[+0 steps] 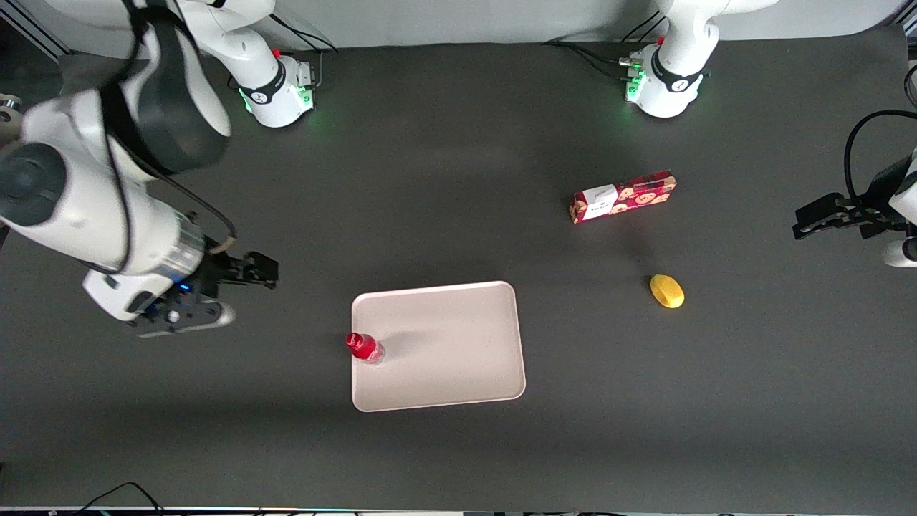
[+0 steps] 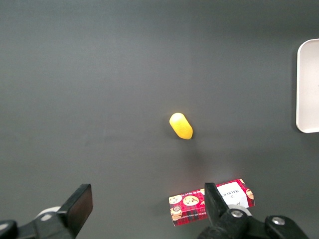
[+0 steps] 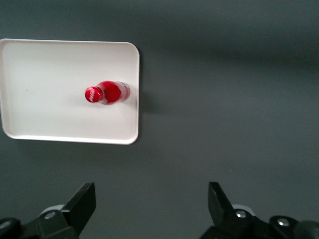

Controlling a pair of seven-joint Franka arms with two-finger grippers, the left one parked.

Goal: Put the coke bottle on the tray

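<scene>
The coke bottle with its red cap stands upright on the pale tray, close to the rim at the working arm's end. In the right wrist view the coke bottle stands inside the tray, just in from its rim. My gripper hangs over the dark table toward the working arm's end, apart from the tray and farther from the front camera than the bottle. Its fingers stand wide open with nothing between them, and the gripper has only bare table under it.
A long red cookie box lies toward the parked arm's end of the table. A yellow lemon sits nearer the front camera than the box. Both show in the left wrist view, the lemon and the box.
</scene>
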